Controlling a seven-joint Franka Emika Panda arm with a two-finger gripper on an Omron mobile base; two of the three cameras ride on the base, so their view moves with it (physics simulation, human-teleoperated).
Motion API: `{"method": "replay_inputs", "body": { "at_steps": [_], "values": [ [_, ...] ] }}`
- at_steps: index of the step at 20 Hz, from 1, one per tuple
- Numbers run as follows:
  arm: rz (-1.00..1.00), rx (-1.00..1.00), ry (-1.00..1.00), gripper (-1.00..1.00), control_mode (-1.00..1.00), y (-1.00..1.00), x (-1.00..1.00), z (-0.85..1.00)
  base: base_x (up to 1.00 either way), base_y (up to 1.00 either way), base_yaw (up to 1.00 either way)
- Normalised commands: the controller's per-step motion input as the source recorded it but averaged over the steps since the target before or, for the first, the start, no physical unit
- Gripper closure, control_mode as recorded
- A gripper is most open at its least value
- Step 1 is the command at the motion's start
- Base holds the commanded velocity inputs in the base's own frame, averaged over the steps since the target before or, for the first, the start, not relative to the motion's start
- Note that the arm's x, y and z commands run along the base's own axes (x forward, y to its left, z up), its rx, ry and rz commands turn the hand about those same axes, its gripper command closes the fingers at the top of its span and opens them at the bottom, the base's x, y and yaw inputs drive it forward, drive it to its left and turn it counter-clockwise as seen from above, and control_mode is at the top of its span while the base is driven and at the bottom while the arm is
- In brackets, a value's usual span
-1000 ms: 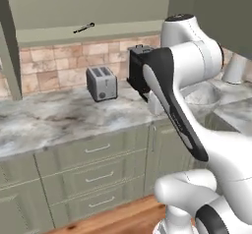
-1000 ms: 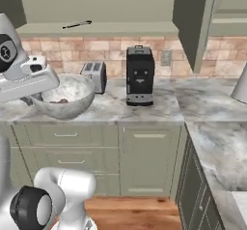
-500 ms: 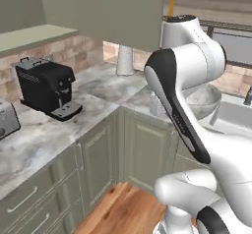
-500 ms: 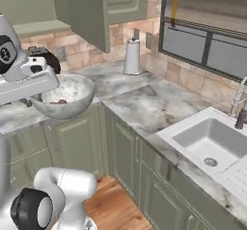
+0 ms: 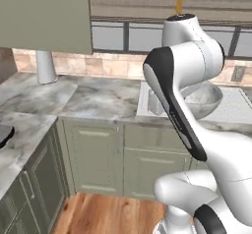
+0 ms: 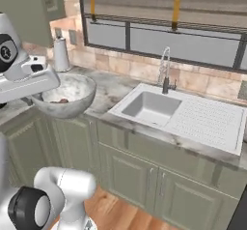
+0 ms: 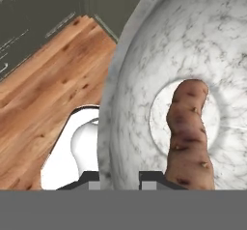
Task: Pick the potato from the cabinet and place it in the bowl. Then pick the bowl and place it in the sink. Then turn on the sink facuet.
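In the hand view my gripper (image 7: 120, 176) is shut on the rim of the marbled whitish bowl (image 7: 193, 45), one fingertip on each side of the wall. The reddish-brown potato (image 7: 188, 137) lies on the bowl's bottom. From the right base view the bowl (image 6: 72, 91) hangs in the air over the counter corner, left of the sink (image 6: 147, 109), with the potato (image 6: 61, 100) inside. The silver sink faucet (image 6: 165, 69) stands behind the basin. In the left base view the bowl (image 5: 206, 99) shows behind my arm, beside the sink (image 5: 146, 100). The olive cabinet (image 5: 44, 14) hangs at upper left.
A ribbed drainboard (image 6: 207, 120) lies right of the basin. A paper towel roll (image 6: 60, 54) stands at the back of the counter by the corner. A window with yellow straps runs behind the sink. Green base cabinets (image 6: 130, 171) line the front above a wooden floor.
The whole scene has swung: the toaster and all but the edge of the coffee machine have left the views and the sink and window have come in. The bowl with the potato stays in my shut gripper.
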Motion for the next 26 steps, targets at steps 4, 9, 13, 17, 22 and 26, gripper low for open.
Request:
{"method": "replay_inputs", "body": {
  "at_steps": [4,9,13,17,22,26],
  "values": [
    [0.00,0.00,0.00,1.00,1.00,0.00,0.00,0.00,0.00,-0.14,-0.47],
    [0.00,0.00,0.00,1.00,1.00,0.00,0.00,0.00,0.06,-0.24,-0.49],
    [0.00,0.00,0.00,1.00,1.00,0.00,0.00,0.00,0.47,0.02,-0.46],
    [0.00,0.00,0.00,1.00,1.00,0.00,0.00,0.00,0.57,0.19,-0.34],
    [0.00,0.00,0.00,1.00,1.00,0.00,0.00,0.00,0.44,0.07,-0.08],
    [0.00,0.00,0.00,1.00,1.00,0.00,0.00,0.00,0.30,-0.14,0.02]
  ]
}}
